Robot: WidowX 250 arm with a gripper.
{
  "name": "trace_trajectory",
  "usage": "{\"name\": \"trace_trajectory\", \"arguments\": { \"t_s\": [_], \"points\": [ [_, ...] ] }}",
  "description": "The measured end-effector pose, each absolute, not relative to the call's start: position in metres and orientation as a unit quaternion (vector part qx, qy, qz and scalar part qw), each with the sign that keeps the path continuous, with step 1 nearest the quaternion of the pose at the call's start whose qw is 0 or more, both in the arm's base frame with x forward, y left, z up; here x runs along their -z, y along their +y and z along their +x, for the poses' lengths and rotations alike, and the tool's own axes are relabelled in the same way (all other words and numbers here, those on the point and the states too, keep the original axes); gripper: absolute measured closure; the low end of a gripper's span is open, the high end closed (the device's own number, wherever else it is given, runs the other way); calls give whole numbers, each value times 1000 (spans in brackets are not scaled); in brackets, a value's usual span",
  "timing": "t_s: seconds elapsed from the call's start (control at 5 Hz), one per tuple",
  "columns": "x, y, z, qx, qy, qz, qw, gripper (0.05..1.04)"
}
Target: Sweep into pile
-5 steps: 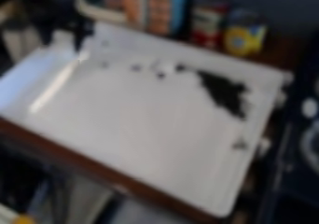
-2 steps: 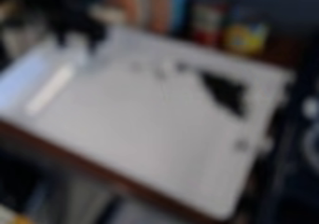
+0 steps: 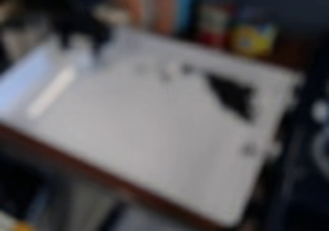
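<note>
Gripper (image 3: 82,38) is hanging over the upper-left corner of the white tray (image 3: 147,129), a pale object (image 3: 80,44) showing close against it; it is spread open; cannot tell whether it is pinching that object. Main dark patch (image 3: 233,96) is lying inside the tray's right-hand corner. Small dark bits (image 3: 187,69) are trailing left along the tray's far side; 1 stray clump (image 3: 249,149) is sitting by its right edge, nearer the camera. Material is looking loose and light, probably sliding easily on the tray, scattering if pushed fast. Pinching is hardly suiting it; low, gentle contact behind the outermost bits is seeming best.
</note>
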State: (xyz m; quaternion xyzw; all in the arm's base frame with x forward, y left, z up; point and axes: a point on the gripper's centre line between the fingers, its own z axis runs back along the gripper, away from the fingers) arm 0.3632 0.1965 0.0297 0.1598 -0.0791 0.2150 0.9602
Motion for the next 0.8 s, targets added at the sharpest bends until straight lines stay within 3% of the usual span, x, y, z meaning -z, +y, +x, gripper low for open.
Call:
{"name": "trace_trajectory", "arguments": {
  "t_s": [0.8],
  "points": [
    [-22, 136, 364, -151, -87, 154, 973, 334]
  ]
}}
